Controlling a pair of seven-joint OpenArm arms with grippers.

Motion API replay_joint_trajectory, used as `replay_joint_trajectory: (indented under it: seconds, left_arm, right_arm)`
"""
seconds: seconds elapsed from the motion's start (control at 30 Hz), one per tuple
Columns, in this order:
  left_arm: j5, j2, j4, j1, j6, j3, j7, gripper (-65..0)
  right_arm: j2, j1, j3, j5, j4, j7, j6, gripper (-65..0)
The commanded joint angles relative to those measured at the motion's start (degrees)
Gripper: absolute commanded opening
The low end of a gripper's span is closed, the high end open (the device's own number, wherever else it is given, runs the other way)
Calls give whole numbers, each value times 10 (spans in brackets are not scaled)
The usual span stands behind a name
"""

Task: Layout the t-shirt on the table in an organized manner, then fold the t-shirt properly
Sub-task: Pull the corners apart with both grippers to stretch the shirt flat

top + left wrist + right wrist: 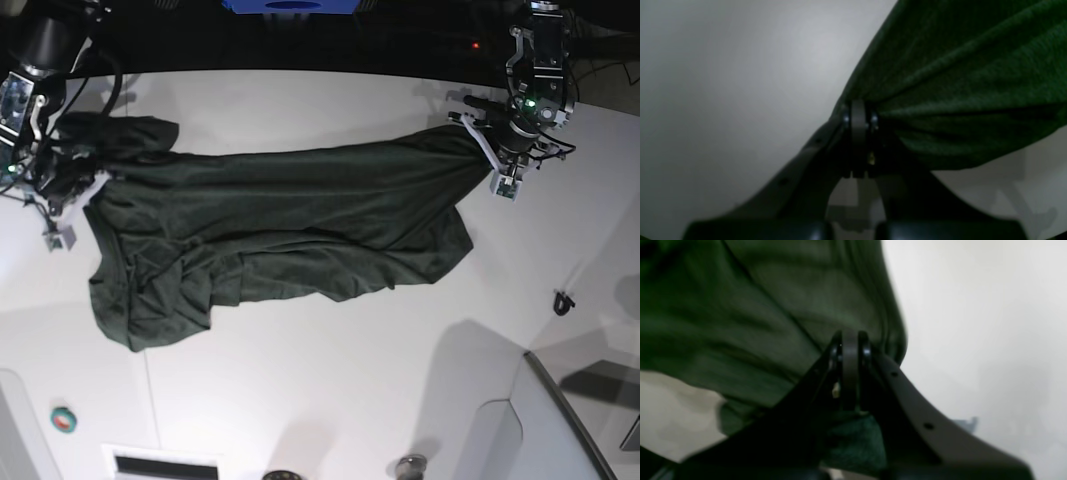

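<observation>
The dark green t-shirt (pixel 280 220) is stretched sideways across the white table (pixel 330 380), taut along its upper edge and bunched in loose folds at its lower left. In the base view my left gripper (pixel 480 137) is shut on the shirt's right end. The left wrist view shows its closed fingertips (pixel 858 111) pinching cloth (pixel 957 73) that fans out to the right. My right gripper (pixel 93 187) is shut on the shirt's left end. Up close, its closed tips (pixel 850 341) bite into blurred green fabric (pixel 756 306).
A green tape roll (pixel 64 419) lies near the front left. A small black object (pixel 563 301) sits at the right. A grey panel (pixel 560 420) fills the front right corner. A thin seam line (pixel 150 400) runs toward the front edge. Cables hang by both arms.
</observation>
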Motion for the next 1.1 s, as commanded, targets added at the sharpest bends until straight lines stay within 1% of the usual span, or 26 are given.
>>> replay_joint_trajectory:
  seconds: [0.0,0.07,0.13,0.23,0.33,0.43,0.57,0.67,0.77,0.87,0.97,1.07]
  left_arm:
    - [2,-5,7,-1,4,-3,2,-650]
    - [2,-6,6,-1,4,-3,2,-650]
    - [2,-6,6,0,4,-3,2,-650]
    - [2,-6,3,0,4,-3,2,-650]
    - [2,-6,3,-2,4,-3,2,-650]
    - [2,-14,2,-4,4,-2,2,-650]
    - [2,-19,3,-4,4,-3,2,-650]
    - [2,-22,3,-2,4,-3,2,-650]
    - [2,-22,4,-1,4,-3,2,-650]
    - [2,-22,6,-1,4,-3,2,-650]
    - [1,-22,7,-1,4,-3,2,-650]
    - [-1,-21,8,-3,4,-3,2,-650]
  right_arm:
    - [11,11,2,5,1,19,0,-642]
    - [14,10,2,4,-11,28,0,-642]
    - [25,4,-1,3,-13,29,0,-642]
    - [30,2,-2,1,-23,31,0,-642]
    - [30,13,2,-47,-40,39,-1,-642]
    - [30,22,2,-88,-68,74,-1,-642]
    - [30,49,3,-128,-105,92,-1,-642]
    - [35,57,3,-134,-113,98,-1,-642]
    - [48,66,0,-134,-123,98,-1,-642]
    - [68,77,-1,-134,-138,98,-1,-642]
    - [79,81,2,-134,-137,98,-1,-642]
    - [81,76,4,-131,-77,93,2,-642]
